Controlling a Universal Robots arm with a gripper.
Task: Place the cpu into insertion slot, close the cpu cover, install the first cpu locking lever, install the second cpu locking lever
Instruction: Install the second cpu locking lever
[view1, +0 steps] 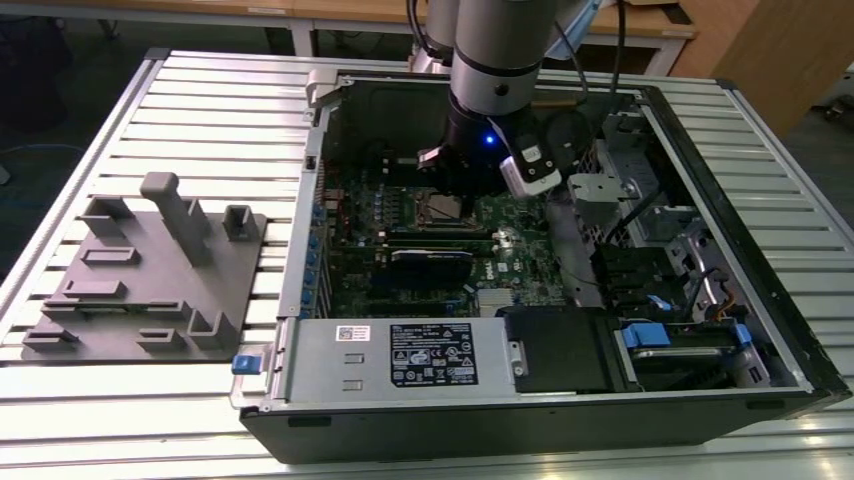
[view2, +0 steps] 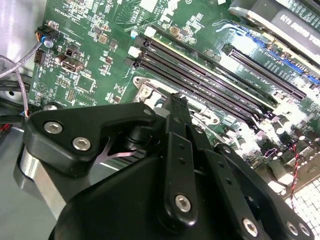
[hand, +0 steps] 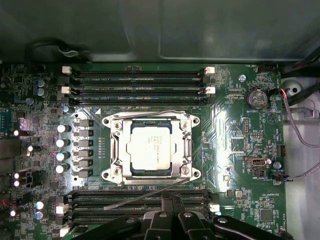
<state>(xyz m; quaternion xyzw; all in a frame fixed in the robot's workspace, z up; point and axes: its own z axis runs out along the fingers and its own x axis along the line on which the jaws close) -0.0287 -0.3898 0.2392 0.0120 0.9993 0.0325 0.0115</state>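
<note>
Exterior view: a ribbed silver metal tabletop (view1: 200, 100) is seen carrying an open black computer tower case (view1: 561, 410) laid on its side, with a grey moulded fixture plate (view1: 147, 290) close beside it toward the exterior view's left. A grey-sleeved robot arm (view1: 501, 50) is reached down into the case above the green motherboard (view1: 514, 255). A black-and-white labelled power supply box (view1: 400, 360) is noted along the near wall of the case.

First wrist view: the small flat square cpu with dull silver-grey metal top (hand: 154, 150) is seated in the socket at the middle of the board. The thin square silver cpu cover frame (hand: 116, 150) is lying closed around it, the chip showing through its window. A thin wire locking lever (hand: 145, 196) is seen angled out from the socket corner across the black memory slots (hand: 135, 206), not latched; a second lever (hand: 150, 115) is seen along the opposite edge of the socket.

The black gripper (hand: 167, 212) is positioned beside the socket over the memory slots. The fingers are pressed together.
</note>
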